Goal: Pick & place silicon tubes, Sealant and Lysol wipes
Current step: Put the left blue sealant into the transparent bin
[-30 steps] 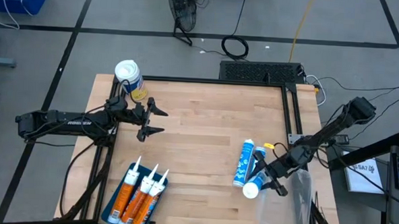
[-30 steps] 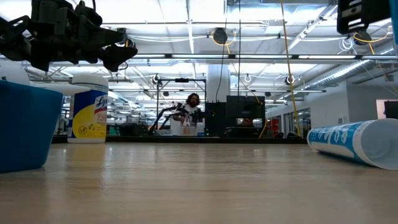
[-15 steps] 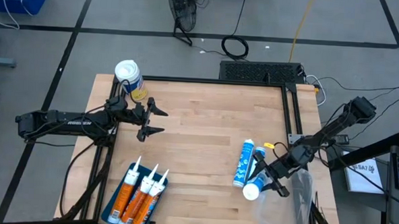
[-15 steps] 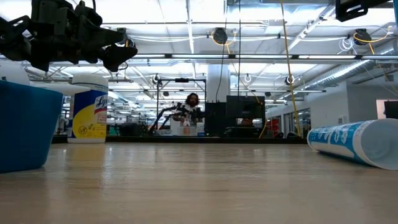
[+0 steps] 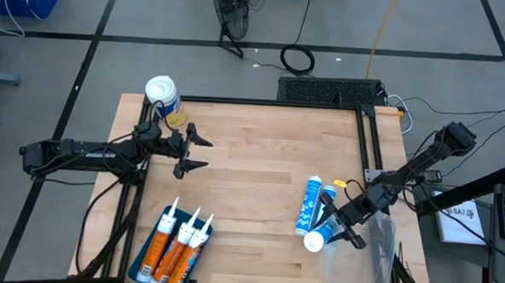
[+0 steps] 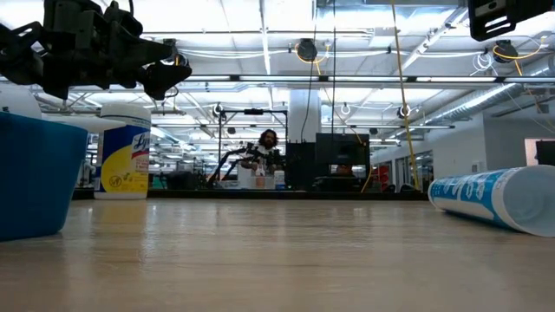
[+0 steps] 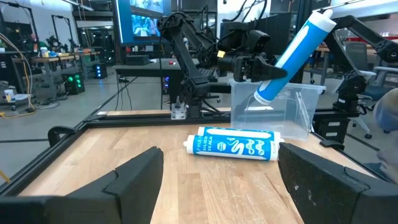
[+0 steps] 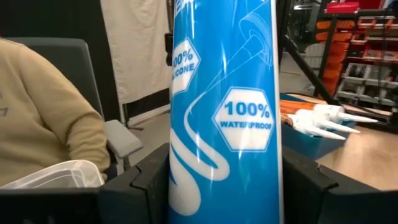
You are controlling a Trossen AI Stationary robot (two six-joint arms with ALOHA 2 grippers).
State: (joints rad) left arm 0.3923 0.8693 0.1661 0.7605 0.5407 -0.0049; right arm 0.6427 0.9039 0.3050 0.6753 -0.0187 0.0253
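The right end effector (image 5: 341, 224) is up off the tabletop (image 5: 260, 167) near its right edge. Its two fingers are closed around a blue silicone tube (image 5: 324, 220), and the tube is lifted and tilted. In the left wrist view this held tube (image 7: 292, 56) slants in the air above a clear plastic bin (image 7: 292, 106). In the right wrist view the blue tube (image 8: 224, 112) fills the middle, between the dark fingers (image 8: 146, 180), and shows the words "100% waterproof".

A second blue tube (image 5: 309, 205) lies flat on the tabletop just beside the held one, a little farther from the right edge. The low view shows this lying tube (image 6: 490, 198) on the wood.

The left end effector (image 5: 194, 153) hangs over the tabletop near the left edge. Its fingers are spread wide and hold nothing.

The Lysol wipes (image 5: 164, 99) stand upright at the far left corner of the tabletop, near the left end effector but not touching it. The canister has a white lid and a yellow label (image 6: 124, 156).

A blue tray (image 5: 149, 261) sits at the near left edge. Three orange sealant tubes (image 5: 178, 245) with white tips lie in it side by side.

A person in a tan sleeve (image 8: 43, 118) sits beyond the table.
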